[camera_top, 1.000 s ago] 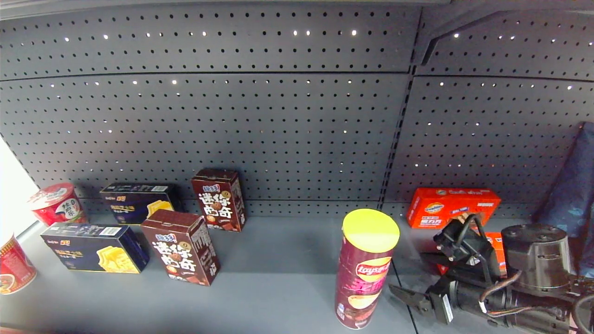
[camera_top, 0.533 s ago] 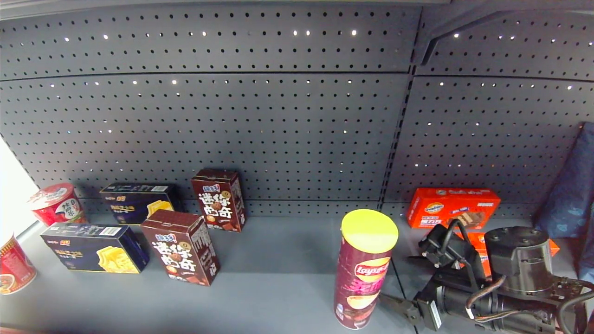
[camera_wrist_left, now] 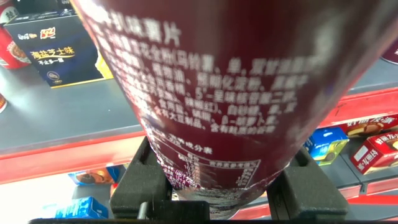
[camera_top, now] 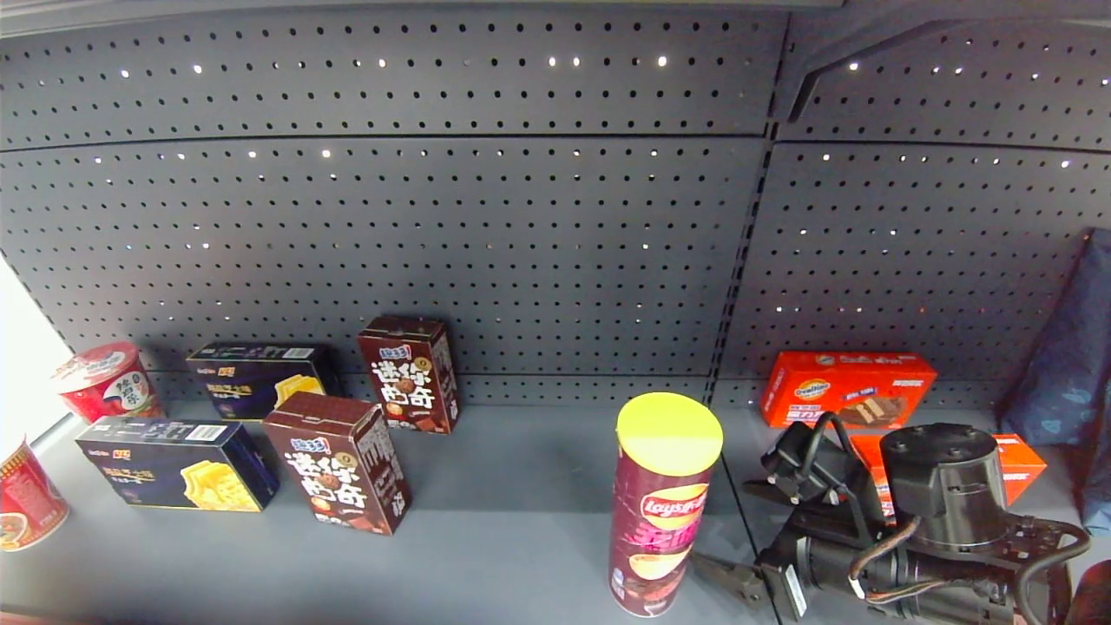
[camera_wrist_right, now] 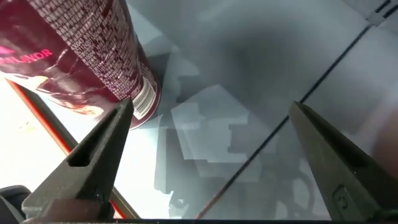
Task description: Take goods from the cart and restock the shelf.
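Head view: maroon cardboard crisp tube [camera_top: 664, 503], yellow lid, upright at 5 o'clock on grey shelf [camera_top: 521, 486]; right end effector [camera_top: 733, 580] at its 3 o'clock, gaping, empty. Left wrist view: left end effector [camera_wrist_left: 227, 186] clamped on a second tube's base. Right wrist view: first tube pushed left by one finger. Release once seated flat.

Left hand [camera_wrist_left: 229, 183] clamped; right hand [camera_wrist_right: 211, 106] open.

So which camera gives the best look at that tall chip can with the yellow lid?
The head view: the chip can stands whole, yellow lid to base, on the shelf. The left wrist view has another can's printed side close up, in the left claw; the right wrist view catches the yellow-lidded one's lower end.
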Controlling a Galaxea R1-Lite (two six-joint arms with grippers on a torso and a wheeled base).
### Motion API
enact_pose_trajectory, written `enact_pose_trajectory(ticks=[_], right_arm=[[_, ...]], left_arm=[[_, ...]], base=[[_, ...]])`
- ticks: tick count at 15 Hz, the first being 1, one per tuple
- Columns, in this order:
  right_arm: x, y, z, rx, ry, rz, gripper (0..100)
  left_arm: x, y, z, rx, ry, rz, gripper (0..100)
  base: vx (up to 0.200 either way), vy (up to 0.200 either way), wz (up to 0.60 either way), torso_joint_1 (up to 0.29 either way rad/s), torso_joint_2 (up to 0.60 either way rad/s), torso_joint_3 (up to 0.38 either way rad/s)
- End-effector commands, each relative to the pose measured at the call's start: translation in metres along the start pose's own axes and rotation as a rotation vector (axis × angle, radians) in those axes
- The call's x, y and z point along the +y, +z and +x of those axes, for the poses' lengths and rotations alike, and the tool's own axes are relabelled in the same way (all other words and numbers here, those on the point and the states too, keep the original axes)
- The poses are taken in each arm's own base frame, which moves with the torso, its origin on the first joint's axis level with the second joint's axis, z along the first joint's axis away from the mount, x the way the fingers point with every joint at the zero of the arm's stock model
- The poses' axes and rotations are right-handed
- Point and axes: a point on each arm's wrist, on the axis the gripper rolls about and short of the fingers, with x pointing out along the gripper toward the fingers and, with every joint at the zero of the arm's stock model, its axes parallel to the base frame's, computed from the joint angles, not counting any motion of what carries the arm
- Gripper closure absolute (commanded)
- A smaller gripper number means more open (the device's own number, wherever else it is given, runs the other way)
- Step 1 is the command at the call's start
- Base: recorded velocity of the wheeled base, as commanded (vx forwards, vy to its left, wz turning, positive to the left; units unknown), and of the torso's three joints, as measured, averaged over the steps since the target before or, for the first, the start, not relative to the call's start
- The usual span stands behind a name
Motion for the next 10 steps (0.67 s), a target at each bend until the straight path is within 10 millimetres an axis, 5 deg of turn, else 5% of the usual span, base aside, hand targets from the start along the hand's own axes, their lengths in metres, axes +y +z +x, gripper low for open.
enact_pose_trajectory(ticks=[1,7,8,9,10], right_arm=[[0.003,0.001,0.004,0.002,0.013,-0.006,0],[0.007,0.004,-0.004,-0.024,0.02,-0.004,0],[0.008,0.008,-0.031,-0.079,0.005,0.016,0],[0.008,0.008,-0.031,-0.079,0.005,0.016,0],[0.009,0.002,-0.052,-0.104,-0.029,0.015,0]], left_arm=[[0.0,0.0,0.0,0.001,0.0,0.0,100],[0.0,0.0,0.0,-0.006,0.007,0.005,100],[0.0,0.025,-0.008,-0.097,0.002,0.03,100],[0.0,0.025,-0.008,-0.097,0.002,0.03,100],[0.0,0.059,-0.016,-0.1,-0.106,0.087,100]], base=[[0.0,0.0,0.0,0.0,0.0,0.0],[0.0,0.0,0.0,0.0,0.0,0.0],[0.0,0.0,0.0,0.0,0.0,0.0],[0.0,0.0,0.0,0.0,0.0,0.0],[0.0,0.0,0.0,0.0,0.0,0.0]])
